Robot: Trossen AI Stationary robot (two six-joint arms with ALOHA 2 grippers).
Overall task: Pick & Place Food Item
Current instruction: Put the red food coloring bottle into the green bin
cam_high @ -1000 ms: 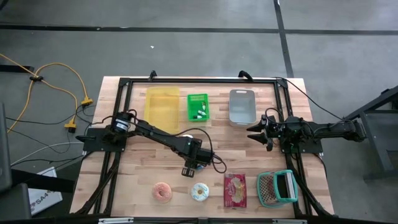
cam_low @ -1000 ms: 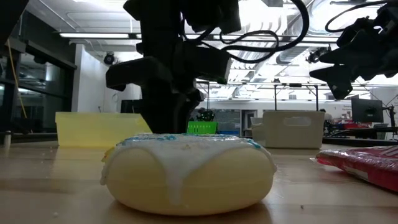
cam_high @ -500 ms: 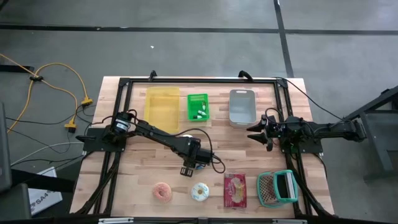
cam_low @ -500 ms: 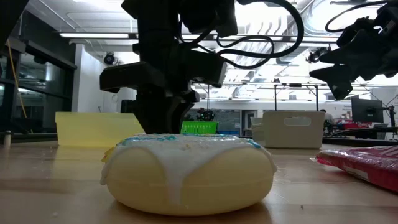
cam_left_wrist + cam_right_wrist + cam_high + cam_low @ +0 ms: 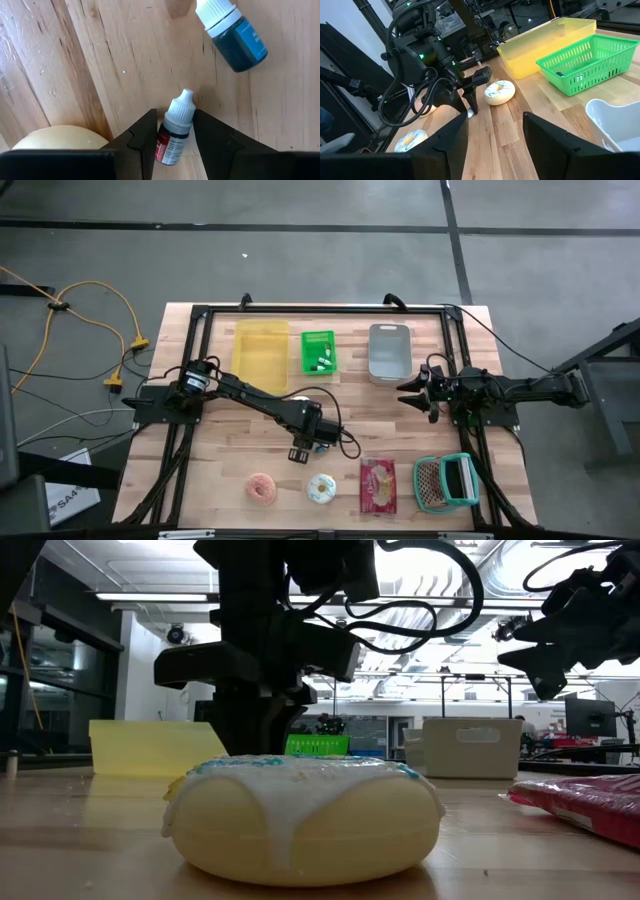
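1. Since a second ago, left gripper (image 5: pixel 173 131) has shifted slightly toward the table's left side, pointing down.
2. Its fingers are either side of a small white-capped dropper bottle with a red label (image 5: pixel 172 135) on the wooden table (image 5: pixel 220 460).
3. Right gripper (image 5: pixel 408 391) waits near the grey bin (image 5: pixel 388 350), spread.

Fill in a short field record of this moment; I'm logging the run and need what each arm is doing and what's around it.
left gripper: pointing down at the table, fingers either side of a small red-label dropper bottle
grip: not clearly closed
beside it: blue dropper bottle lying on the wood
nearby food: white-iced donut, pink donut, red snack packet
bins: yellow bin, green basket, grey bin
right gripper: open, waiting by the grey bin
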